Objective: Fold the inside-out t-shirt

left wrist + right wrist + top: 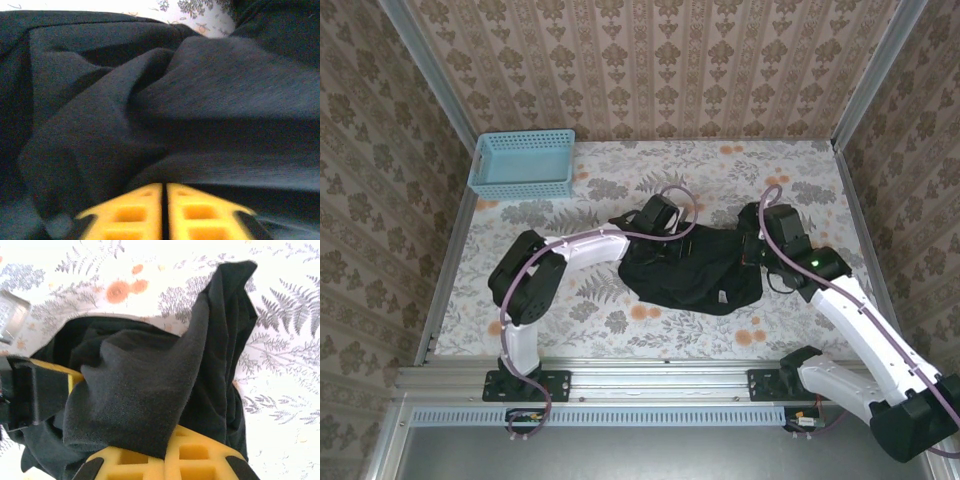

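step: grip edges for a fold | inside-out t-shirt bunched mid-surface | left hand pressed closed against cloth, hold unclear | right hand clamped on a fabric flap | advice: lift both evenly, keep cloth taut

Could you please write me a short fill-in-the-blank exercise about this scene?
The bunched t-shirt on the table is ___ in colour.
The basket at the table's far left corner is light ___.
The right gripper is shut on the ___.
The small tag on the t-shirt is ___.
Missing words: black; blue; t-shirt; white.
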### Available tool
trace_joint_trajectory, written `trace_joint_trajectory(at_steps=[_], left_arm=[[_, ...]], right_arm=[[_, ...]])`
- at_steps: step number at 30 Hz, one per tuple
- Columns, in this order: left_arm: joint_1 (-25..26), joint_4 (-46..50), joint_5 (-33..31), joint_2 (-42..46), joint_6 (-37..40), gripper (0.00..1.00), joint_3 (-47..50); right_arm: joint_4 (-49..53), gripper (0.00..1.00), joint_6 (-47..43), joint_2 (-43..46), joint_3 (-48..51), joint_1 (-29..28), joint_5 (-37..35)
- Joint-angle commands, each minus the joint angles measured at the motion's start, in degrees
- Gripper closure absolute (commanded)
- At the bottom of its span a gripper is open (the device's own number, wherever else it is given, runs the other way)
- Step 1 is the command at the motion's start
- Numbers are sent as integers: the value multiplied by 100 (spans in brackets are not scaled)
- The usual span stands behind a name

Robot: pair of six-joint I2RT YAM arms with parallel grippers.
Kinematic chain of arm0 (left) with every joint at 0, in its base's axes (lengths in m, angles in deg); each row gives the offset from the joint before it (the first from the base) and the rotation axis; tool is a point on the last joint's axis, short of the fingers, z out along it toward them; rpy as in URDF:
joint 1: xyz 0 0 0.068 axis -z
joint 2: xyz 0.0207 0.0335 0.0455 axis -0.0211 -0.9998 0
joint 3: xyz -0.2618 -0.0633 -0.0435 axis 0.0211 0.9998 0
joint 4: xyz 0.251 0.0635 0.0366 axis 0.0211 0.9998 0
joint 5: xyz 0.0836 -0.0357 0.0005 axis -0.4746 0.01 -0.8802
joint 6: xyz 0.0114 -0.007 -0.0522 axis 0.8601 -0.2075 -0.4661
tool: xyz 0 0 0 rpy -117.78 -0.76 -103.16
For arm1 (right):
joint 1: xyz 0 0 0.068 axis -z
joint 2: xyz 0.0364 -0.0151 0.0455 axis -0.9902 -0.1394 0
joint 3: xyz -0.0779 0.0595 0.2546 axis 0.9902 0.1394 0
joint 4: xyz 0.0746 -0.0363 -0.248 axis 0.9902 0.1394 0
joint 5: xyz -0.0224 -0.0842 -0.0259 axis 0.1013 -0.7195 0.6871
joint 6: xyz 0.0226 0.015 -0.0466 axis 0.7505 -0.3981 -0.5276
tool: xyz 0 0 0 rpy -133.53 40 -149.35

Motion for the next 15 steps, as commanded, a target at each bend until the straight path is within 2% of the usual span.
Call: trace_joint_trajectory(at_steps=[1,9,14,15], left_arm=[[-104,172,-22,402,146,100,-172],[-757,1198,-727,1960,929,100,-887],[-912,1402,-1137,3073,1367,100,-1036],[-938,1416,-1052,3188,1338,100,-1021]], right_arm=[[173,100,-264,-48,-657,77,-77],[787,100,-822,-813,-2468,81,171],[930,100,-1117,-928,-3224,87,456],[923,100,-1109,-939,-3299,83,567]])
